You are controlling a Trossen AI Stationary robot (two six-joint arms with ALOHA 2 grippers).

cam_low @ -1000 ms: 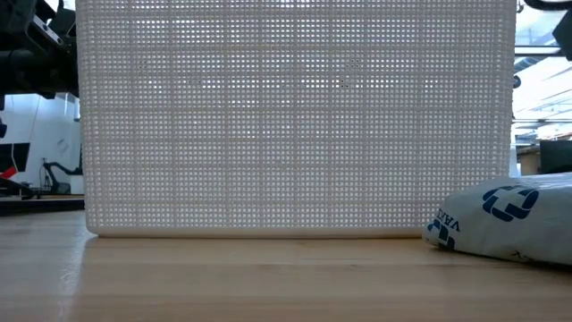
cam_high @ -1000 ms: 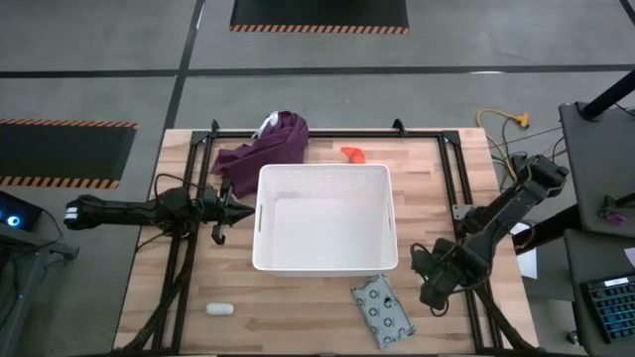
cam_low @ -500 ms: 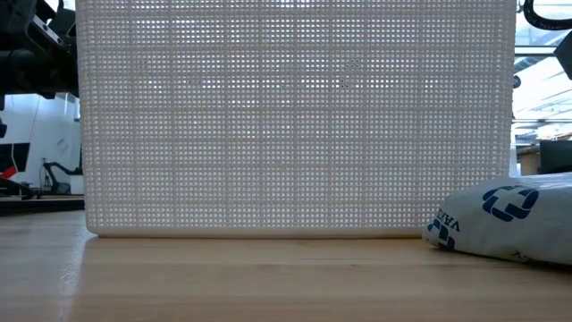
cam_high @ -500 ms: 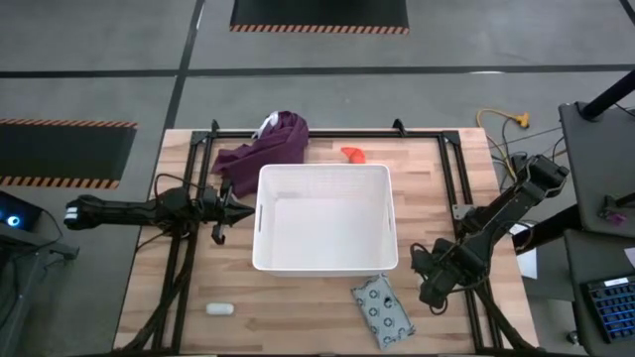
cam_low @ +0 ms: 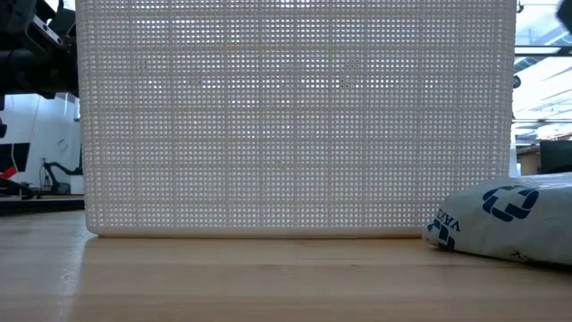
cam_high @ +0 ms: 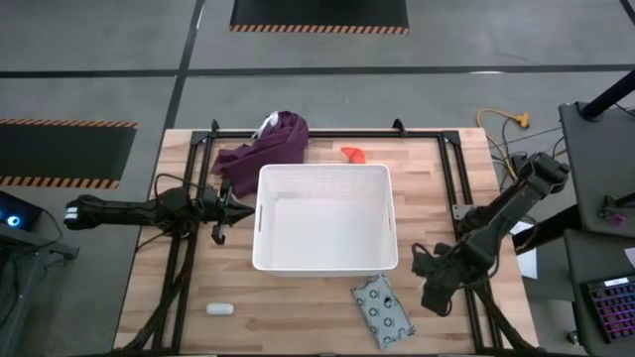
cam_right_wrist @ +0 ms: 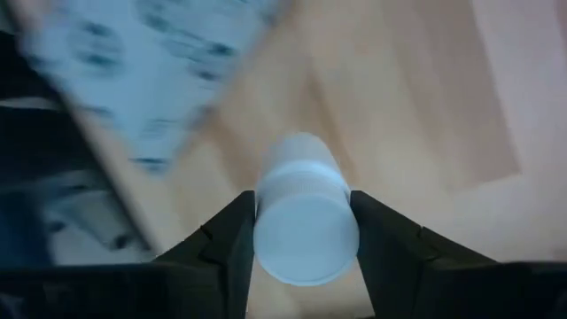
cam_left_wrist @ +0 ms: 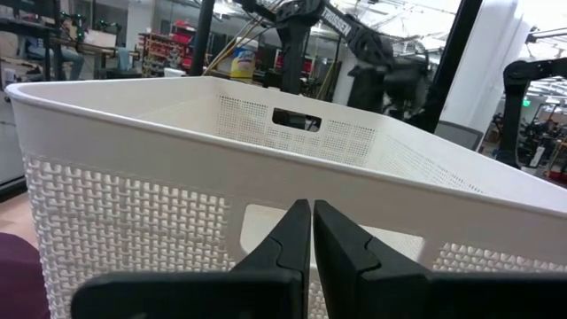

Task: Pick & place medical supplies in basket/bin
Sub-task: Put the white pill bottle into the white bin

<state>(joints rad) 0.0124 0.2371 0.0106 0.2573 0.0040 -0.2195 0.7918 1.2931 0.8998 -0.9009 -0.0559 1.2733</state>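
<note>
Since the earlier frame the right arm has shifted a little: in the high view its wrist now sits slightly lower and nearer the front edge of the table, while the left arm and all the loose items have kept their places. The right gripper has its two fingers pressed on the sides of the tiny white round bottle, which it holds above the wooden table, just beside the grey-green packet. I judge that the bottle is gripped by its body so it stays steady for the carry to the white basket, which stands in the middle of the table with nothing visible inside.

The left gripper waits at the left wall of the basket, its fingers closed together on nothing. The white oblong piece lies near the front left corner, well apart from the basket. The orange tube lies just behind the far wall, and the purple cloth rests at the far left corner.
</note>
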